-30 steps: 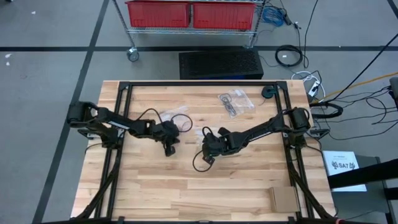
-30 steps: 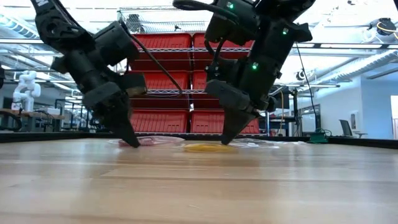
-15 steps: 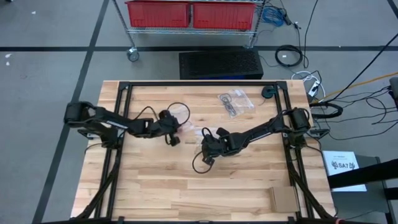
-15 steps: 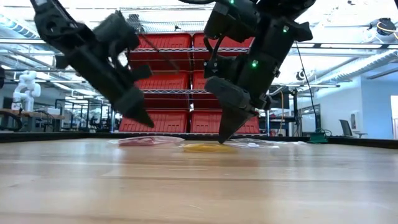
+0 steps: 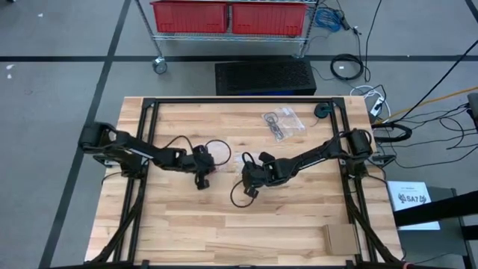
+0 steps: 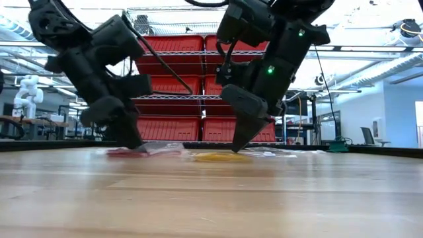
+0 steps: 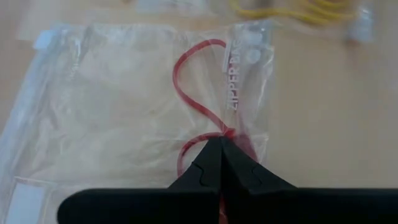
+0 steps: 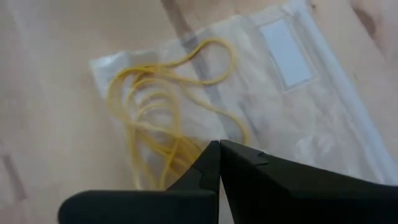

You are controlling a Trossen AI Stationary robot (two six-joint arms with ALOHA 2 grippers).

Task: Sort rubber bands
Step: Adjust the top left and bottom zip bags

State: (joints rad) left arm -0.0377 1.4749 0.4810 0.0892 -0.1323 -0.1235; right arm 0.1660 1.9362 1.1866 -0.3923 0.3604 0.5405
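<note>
Half a second ago the left gripper (image 6: pixel 135 142) was lifted off the table; now it's back down with its tip at the red rubber band (image 7: pixel 189 87), while the right gripper (image 6: pixel 236 145) has barely shifted.

That red band is a twisted loop lying on a clear zipper bag (image 7: pixel 124 106) near the middle of the table (image 5: pixel 224 232), a bit toward the left edge. The left fingers (image 7: pixel 205 168) are pressed together, and the tip meets the band right where the loop crosses itself (can't tell whether a strand is actually pinched between them or just sitting under the tip).

The yellow rubber bands (image 8: pixel 155 118) are a tangled bunch of loops resting partly on a second clear bag (image 8: pixel 292 106), just right of the red one and also around the table's middle. From the low camera they show up as a flat yellow patch (image 6: pixel 215 157) on the wood. The right gripper's fingers (image 8: pixel 211 168) are also shut tight, with the point hanging just above that pile; nothing looks gripped in them.

Further toward the back edge sits a third bag with dark bands (image 5: pixel 280 123) in it, well apart from both arms. A small cardboard piece (image 5: pixel 340 239) lies by the front right corner.
</note>
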